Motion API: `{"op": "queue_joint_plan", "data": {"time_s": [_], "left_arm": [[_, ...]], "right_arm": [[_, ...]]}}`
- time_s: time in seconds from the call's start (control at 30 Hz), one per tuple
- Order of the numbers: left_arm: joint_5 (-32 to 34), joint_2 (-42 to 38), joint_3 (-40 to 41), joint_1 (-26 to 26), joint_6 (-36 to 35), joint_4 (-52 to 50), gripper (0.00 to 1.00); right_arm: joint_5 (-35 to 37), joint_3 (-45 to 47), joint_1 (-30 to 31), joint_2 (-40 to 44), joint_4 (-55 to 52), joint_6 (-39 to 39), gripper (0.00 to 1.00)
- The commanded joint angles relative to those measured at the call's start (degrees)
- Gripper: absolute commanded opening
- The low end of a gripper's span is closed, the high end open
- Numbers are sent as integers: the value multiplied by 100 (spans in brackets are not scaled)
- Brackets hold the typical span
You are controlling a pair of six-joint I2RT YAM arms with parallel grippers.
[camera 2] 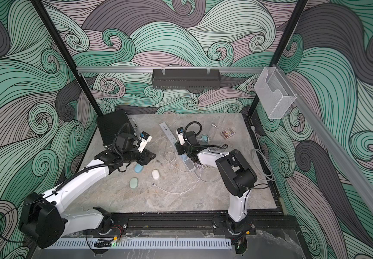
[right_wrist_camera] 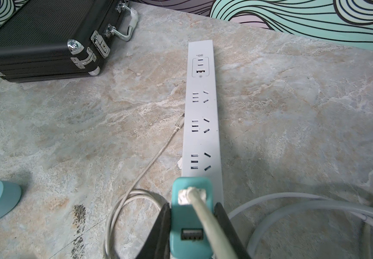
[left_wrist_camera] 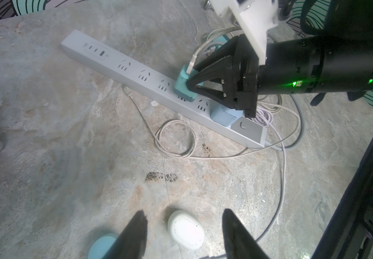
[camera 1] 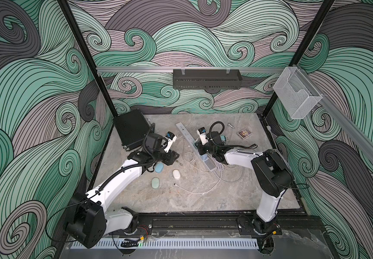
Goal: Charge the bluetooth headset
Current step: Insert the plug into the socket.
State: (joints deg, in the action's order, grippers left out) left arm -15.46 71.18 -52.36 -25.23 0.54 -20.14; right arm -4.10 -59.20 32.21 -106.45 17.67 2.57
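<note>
The right gripper (right_wrist_camera: 192, 226) was clamped on the teal adapter (right_wrist_camera: 190, 186), one finger on each side, with the adapter sitting on the strip (right_wrist_camera: 201, 125) toward its 5 o'clock end. A cable (right_wrist_camera: 203, 215) ran out of the adapter's face. The left gripper (left_wrist_camera: 184, 215) hung with its fingers apart and nothing between them, just above the white case (left_wrist_camera: 186, 231) and the blue case (left_wrist_camera: 101, 246).

In a top view, those two lay with a green case (camera 1: 155, 183) at about 7 o'clock from the middle of the surface (camera 1: 237, 192). All three were smooth pebbles, likely headset cases. Which one was due for charging, I could not tell.

Each looked light, hard-shelled and rounded, so probably slippery. A hold across the narrow waist, fingers on the long sides, seemed safest and would leave the port end free. The cable looked limp and springy, so the stiff plug (camera 1: 175, 184) was the place to take it, not the cord.

As for containers, the black case (camera 1: 131, 132) at 10 o'clock was latched, its contents unseen. The wall tray (camera 1: 206, 79) at 12 o'clock hid its inside. The wire bin (camera 1: 296, 96) at 2 o'clock showed nothing in it.
</note>
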Motion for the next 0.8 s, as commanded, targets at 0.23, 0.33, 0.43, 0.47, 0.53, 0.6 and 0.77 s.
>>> {"op": "queue_joint_plan", "data": {"time_s": [0.23, 0.33, 0.43, 0.47, 0.53, 0.6, 0.77], "left_arm": [[24, 12, -213, 54, 17, -96, 54], [30, 11, -216, 66, 8, -103, 54], [76, -6, -213, 84, -10, -121, 54], [85, -7, -214, 93, -10, -121, 54], [85, -7, -214, 102, -10, -122, 54], [87, -16, -223, 119, -10, -117, 54], [93, -34, -239, 159, -18, -138, 54]], "right_arm": [[32, 307, 67, -228, -690, -100, 0], [173, 322, 103, -228, -955, -254, 0], [280, 283, 107, -236, -1361, -373, 0], [311, 230, 107, -236, -1562, -405, 0], [341, 86, 108, -244, -1979, -452, 0], [367, -9, 103, -228, -2302, -509, 0], [129, -465, 68, -298, -3251, -725, 0]]}}
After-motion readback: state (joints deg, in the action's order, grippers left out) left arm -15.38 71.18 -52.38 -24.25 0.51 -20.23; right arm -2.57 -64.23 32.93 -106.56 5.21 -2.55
